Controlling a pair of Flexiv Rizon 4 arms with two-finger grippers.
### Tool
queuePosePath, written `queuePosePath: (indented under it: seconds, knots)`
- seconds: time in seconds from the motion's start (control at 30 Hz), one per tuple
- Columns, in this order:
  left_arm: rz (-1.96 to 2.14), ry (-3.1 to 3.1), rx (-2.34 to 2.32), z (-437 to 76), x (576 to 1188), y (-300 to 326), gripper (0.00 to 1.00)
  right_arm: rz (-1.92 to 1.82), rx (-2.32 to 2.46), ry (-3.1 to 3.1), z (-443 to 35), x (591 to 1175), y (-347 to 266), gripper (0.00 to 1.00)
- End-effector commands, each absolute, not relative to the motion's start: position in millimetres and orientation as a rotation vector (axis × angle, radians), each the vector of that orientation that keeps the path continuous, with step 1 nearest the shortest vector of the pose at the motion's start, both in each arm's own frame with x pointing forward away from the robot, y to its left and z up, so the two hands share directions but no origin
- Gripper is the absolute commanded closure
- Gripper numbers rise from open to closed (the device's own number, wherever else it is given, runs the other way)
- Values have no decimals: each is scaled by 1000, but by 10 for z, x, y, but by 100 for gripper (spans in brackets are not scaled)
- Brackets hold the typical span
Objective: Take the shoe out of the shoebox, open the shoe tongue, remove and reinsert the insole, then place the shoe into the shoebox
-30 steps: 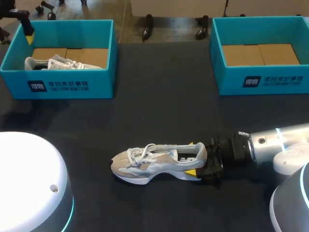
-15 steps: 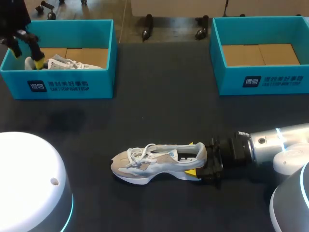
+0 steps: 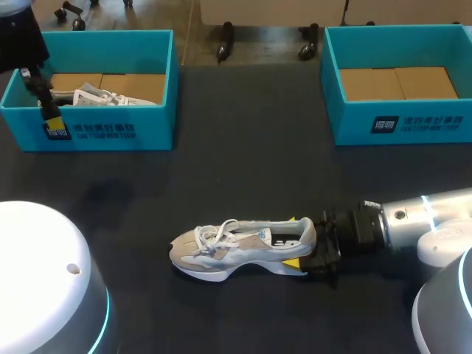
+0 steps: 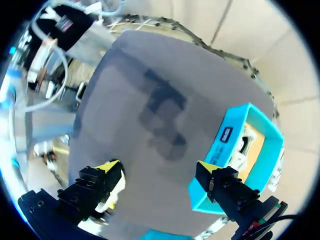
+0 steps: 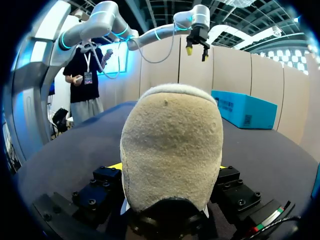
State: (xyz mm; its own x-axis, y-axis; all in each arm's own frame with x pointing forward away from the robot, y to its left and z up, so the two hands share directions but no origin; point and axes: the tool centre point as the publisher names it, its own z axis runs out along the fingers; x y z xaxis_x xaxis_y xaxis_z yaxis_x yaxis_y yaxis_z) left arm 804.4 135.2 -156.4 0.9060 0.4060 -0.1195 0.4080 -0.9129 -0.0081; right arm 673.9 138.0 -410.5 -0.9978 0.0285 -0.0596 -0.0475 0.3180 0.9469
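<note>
Shoe (image 3: 243, 249) lies on the table (image 3: 243, 162), long axis 9 to 3 o'clock, toe at 9. My left jaws hang apart at 10 o'clock by the left shoebox (image 3: 110, 131), well away; my nearer right jaws clamp the heel (image 3: 302, 236) from 3 o'clock.

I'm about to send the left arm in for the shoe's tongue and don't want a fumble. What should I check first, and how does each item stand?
1. Shoe out on the table, clear of both boxes: ok.
2. Right tool shut on the heel: ok, a yellow tip on each side.
3. Left tool open and empty: ok.
4. Left tool close to the shoe: not ok, it is off by the left shoebox.
5. Laces loose enough: cannot tell.
6. Right shoebox free: ok, only its bare floor shows.
</note>
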Motion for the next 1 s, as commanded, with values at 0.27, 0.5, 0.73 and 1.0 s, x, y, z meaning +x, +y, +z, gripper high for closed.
queuePosePath:
  seconds: [0.27, 0.5, 0.73, 1.0]
  knots:
    - [-285, -867, 2895, -1594, 8059, 1186, 0, 1793, -18, 2502, -4139, 6750, 1398, 100]
    - [-23, -1662, 2662, -1781, 7495, 664, 0, 1793, -18, 2502, -4139, 6750, 1398, 100]
    - [158, -2038, 2463, -1859, 7124, 406, 0, 1793, -18, 2502, -4139, 6750, 1398, 100]
    - [230, -2160, 2360, -1893, 6975, 327, 0, 1793, -18, 2502, -4139, 6750, 1398, 100]
